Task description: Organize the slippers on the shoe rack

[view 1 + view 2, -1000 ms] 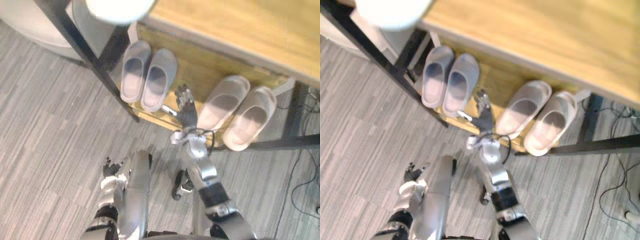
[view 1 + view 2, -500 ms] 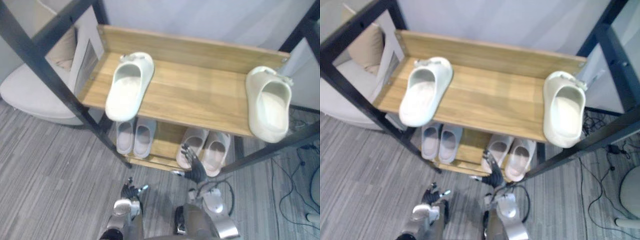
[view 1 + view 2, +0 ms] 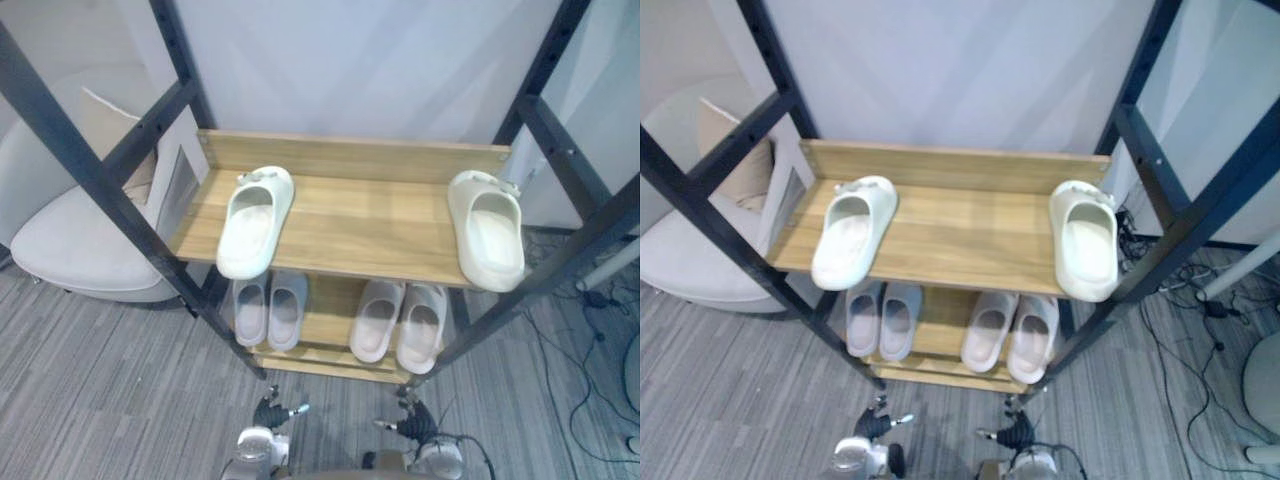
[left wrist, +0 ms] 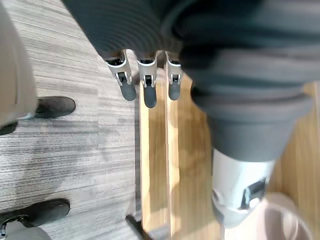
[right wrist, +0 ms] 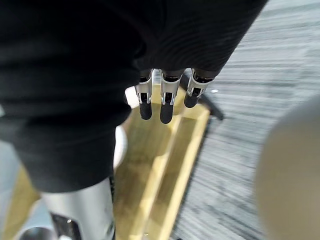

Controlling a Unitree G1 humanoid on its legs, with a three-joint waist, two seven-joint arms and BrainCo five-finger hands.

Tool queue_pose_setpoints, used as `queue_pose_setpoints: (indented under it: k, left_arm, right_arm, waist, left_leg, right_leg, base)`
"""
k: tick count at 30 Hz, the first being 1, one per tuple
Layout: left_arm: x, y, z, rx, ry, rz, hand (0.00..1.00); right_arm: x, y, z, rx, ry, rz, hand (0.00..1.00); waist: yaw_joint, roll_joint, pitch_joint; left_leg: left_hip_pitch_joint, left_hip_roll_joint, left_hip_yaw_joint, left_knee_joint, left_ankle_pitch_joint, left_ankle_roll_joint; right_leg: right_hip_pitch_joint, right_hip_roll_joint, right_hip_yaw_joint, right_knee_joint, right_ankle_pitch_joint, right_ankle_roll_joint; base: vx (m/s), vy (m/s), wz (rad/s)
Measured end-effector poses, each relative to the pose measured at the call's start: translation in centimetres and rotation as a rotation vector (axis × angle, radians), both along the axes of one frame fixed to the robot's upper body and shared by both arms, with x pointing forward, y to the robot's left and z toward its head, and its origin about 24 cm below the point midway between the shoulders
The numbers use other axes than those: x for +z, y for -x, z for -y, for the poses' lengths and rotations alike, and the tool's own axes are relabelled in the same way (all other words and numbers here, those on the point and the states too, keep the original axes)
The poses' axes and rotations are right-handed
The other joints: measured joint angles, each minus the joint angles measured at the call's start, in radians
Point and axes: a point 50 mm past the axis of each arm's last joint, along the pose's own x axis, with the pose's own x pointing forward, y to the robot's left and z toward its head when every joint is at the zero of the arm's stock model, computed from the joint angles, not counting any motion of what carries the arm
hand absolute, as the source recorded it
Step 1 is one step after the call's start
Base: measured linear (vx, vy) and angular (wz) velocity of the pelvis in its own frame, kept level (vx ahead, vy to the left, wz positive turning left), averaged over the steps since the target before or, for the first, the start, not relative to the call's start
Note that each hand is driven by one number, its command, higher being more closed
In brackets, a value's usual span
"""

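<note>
Two cream slippers [image 3: 255, 220] are sitting well apart on the rack's [image 3: 370, 205] top shelf. They are probably light, soft foam, best pinched across the strap. The left hand [image 3: 270, 413] and right hand [image 3: 410, 428] are hanging open and empty, below the rack.

- A shoe rack [image 3: 370, 212] has two wooden shelves.
- Top shelf: the left white slipper [image 3: 255, 221] and the right white slipper [image 3: 487, 229] sit well apart.
- Bottom shelf: a grey pair [image 3: 268, 309] sits beside a pale pair [image 3: 399, 320].
- The left hand [image 3: 270, 412] and right hand [image 3: 410, 427] are low down, with fingers maybe straight.
</note>
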Motion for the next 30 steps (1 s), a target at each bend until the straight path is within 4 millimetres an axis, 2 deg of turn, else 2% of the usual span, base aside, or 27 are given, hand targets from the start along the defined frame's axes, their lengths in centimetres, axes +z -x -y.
queue_pose_setpoints:
  k: [2,3,5,6,7,9,10,12,13,15,18,19,20,21,22,23,24,28,30]
  left_arm:
    - [0.2,-0.1,1.0,-0.093,-0.007,0.019,0.00]
    - [0.9,-0.6,1.9,-0.193,-0.006,0.067,0.00]
    - [2.5,-1.7,3.4,-0.304,0.023,0.172,0.00]
    - [4.0,-2.4,4.7,-0.384,0.061,0.259,0.00]
    - [4.5,-2.6,5.1,-0.405,0.073,0.283,0.00]
    - [8.0,-2.9,8.0,-0.566,0.203,0.443,0.00]
    - [8.5,-2.9,8.3,-0.584,0.218,0.462,0.00]
    - [13.1,-2.0,11.0,-0.717,0.405,0.624,0.00]
    - [13.7,-1.9,11.2,-0.724,0.430,0.640,0.00]
    - [17.8,-0.8,12.7,-0.773,0.623,0.769,0.00]
    - [21.7,-1.2,12.8,-0.787,0.730,0.920,0.00]
    - [22.3,-1.2,12.8,-0.778,0.745,0.941,0.00]
    - [24.1,-1.4,12.6,-0.766,0.780,1.017,0.00]
    - [24.7,-1.5,12.5,-0.761,0.792,1.040,0.00]
    - [26.8,-2.1,11.7,-0.730,0.799,1.147,0.00]
    - [27.0,-2.2,11.6,-0.727,0.798,1.160,0.00]
    - [29.1,-3.3,10.2,-0.664,0.772,1.285,0.00]
    - [31.7,-5.7,7.8,-0.528,0.673,1.456,0.00]
    - [32.3,-6.7,7.3,-0.490,0.596,1.510,0.00]
  right_arm:
    - [-0.3,0.4,0.5,-0.039,-0.004,-0.019,0.00]
    - [-0.5,0.7,0.9,-0.060,-0.001,-0.036,0.00]
    - [-0.7,1.0,1.1,-0.091,-0.012,-0.042,0.00]
    - [-0.6,1.0,1.3,-0.099,-0.011,-0.038,0.00]
    - [-0.6,1.0,1.3,-0.101,-0.011,-0.037,0.00]
    - [-0.7,1.1,1.5,-0.115,-0.010,-0.033,0.00]
    - [-0.7,1.1,1.6,-0.118,-0.009,-0.033,0.00]
    - [-0.7,1.3,1.9,-0.122,-0.002,-0.036,0.00]
    - [-0.7,1.3,1.9,-0.122,-0.001,-0.036,0.00]
    - [-0.7,1.3,2.1,-0.118,0.005,-0.037,0.00]
    - [-0.6,1.3,2.4,-0.110,0.017,-0.037,0.00]
    - [-0.6,1.3,2.5,-0.108,0.019,-0.037,0.00]
    - [-0.6,1.3,2.7,-0.103,0.026,-0.038,0.00]
    - [-0.6,1.3,2.7,-0.101,0.029,-0.038,0.00]
    - [-0.6,1.3,2.8,-0.094,0.034,-0.041,0.00]
    - [-0.6,1.4,2.8,-0.094,0.035,-0.041,0.00]
    - [-0.6,1.5,2.8,-0.094,0.034,-0.046,0.00]
    - [-0.8,1.9,2.8,-0.090,0.024,-0.061,0.00]
    - [-0.8,2.0,2.7,-0.087,0.019,-0.069,0.00]
  waist:
    - [-0.006,0.006,-0.003]
    - [-0.007,0.009,-0.005]
    - [-0.007,0.011,-0.006]
    - [-0.008,0.012,-0.007]
    - [-0.009,0.013,-0.007]
    - [-0.013,0.022,-0.010]
    - [-0.013,0.023,-0.010]
    - [-0.013,0.035,-0.020]
    - [-0.012,0.036,-0.021]
    - [-0.009,0.043,-0.026]
    - [-0.007,0.051,-0.031]
    - [-0.007,0.052,-0.032]
    - [-0.006,0.056,-0.035]
    - [-0.006,0.055,-0.034]
    - [-0.005,0.058,-0.039]
    - [-0.005,0.058,-0.039]
    - [-0.003,0.059,-0.046]
    - [-0.003,0.053,-0.068]
    - [-0.003,0.048,-0.074]
  left_leg:
    - [0.007,-0.003,-0.007,-0.013,0.006,0.005]
    - [0.013,-0.006,-0.012,-0.025,0.013,0.007]
    - [0.012,-0.010,-0.020,-0.038,0.020,0.012]
    - [0.008,-0.018,-0.035,-0.041,0.026,0.013]
    - [0.007,-0.020,-0.039,-0.042,0.028,0.014]
    - [0.021,-0.027,-0.058,-0.060,0.036,0.018]
    - [0.024,-0.028,-0.060,-0.060,0.036,0.018]
    - [0.032,-0.039,-0.077,-0.062,0.034,0.020]
    - [0.033,-0.040,-0.078,-0.062,0.034,0.020]
    - [0.038,-0.045,-0.078,-0.062,0.032,0.022]
    - [0.038,-0.046,-0.081,-0.062,0.031,0.023]
    - [0.038,-0.047,-0.081,-0.062,0.030,0.023]
    - [0.038,-0.047,-0.084,-0.062,0.030,0.023]
    - [0.038,-0.048,-0.085,-0.062,0.030,0.023]
    - [0.038,-0.052,-0.089,-0.062,0.030,0.023]
    - [0.038,-0.052,-0.089,-0.062,0.030,0.023]
    - [0.039,-0.052,-0.092,-0.062,0.030,0.023]
    - [0.041,-0.053,-0.098,-0.062,0.030,0.024]
    - [0.042,-0.054,-0.101,-0.061,0.030,0.024]
  right_leg:
    - [0.017,0.000,0.000,-0.027,0.012,0.005]
    - [0.028,0.000,-0.003,-0.045,0.018,0.009]
    - [0.029,-0.002,-0.008,-0.061,0.026,0.011]
    - [0.030,-0.004,-0.015,-0.065,0.028,0.014]
    - [0.030,-0.006,-0.019,-0.066,0.029,0.015]
    - [0.064,-0.013,-0.038,-0.096,0.037,0.021]
    - [0.065,-0.014,-0.041,-0.099,0.037,0.021]
    - [0.085,-0.026,-0.059,-0.106,0.032,0.027]
    - [0.086,-0.027,-0.060,-0.106,0.032,0.027]
    - [0.092,-0.032,-0.061,-0.105,0.027,0.029]
    - [0.093,-0.033,-0.064,-0.104,0.025,0.029]
    - [0.095,-0.033,-0.065,-0.105,0.025,0.029]
    - [0.098,-0.033,-0.068,-0.107,0.025,0.029]
    - [0.097,-0.033,-0.069,-0.108,0.025,0.029]
    - [0.099,-0.033,-0.073,-0.110,0.025,0.029]
    - [0.100,-0.033,-0.073,-0.111,0.025,0.029]
    - [0.103,-0.032,-0.075,-0.113,0.025,0.029]
    - [0.117,-0.032,-0.082,-0.123,0.026,0.028]
    - [0.118,-0.033,-0.084,-0.126,0.026,0.028]
  base:
    - [-0.01,0.045,0.06]
    - [-0.02,0.048,0.13]
    - [-0.01,0.035,0.11]
    - [0.01,0.011,0.11]
    - [0.00,0.019,0.22]
    - [0.03,0.030,0.23]
    - [0.05,0.029,0.25]
    - [0.03,0.024,0.23]
    - [0.05,0.018,0.10]
    - [0.04,0.010,0.03]
    - [0.01,0.000,0.01]
    - [0.03,-0.005,0.03]
    - [0.02,-0.002,0.04]
    - [0.02,-0.001,0.07]
    - [0.00,0.001,0.05]
    - [0.01,-0.001,0.05]
    - [0.01,-0.002,0.03]
    - [0.01,-0.001,0.06]
    - [0.00,0.003,0.04]
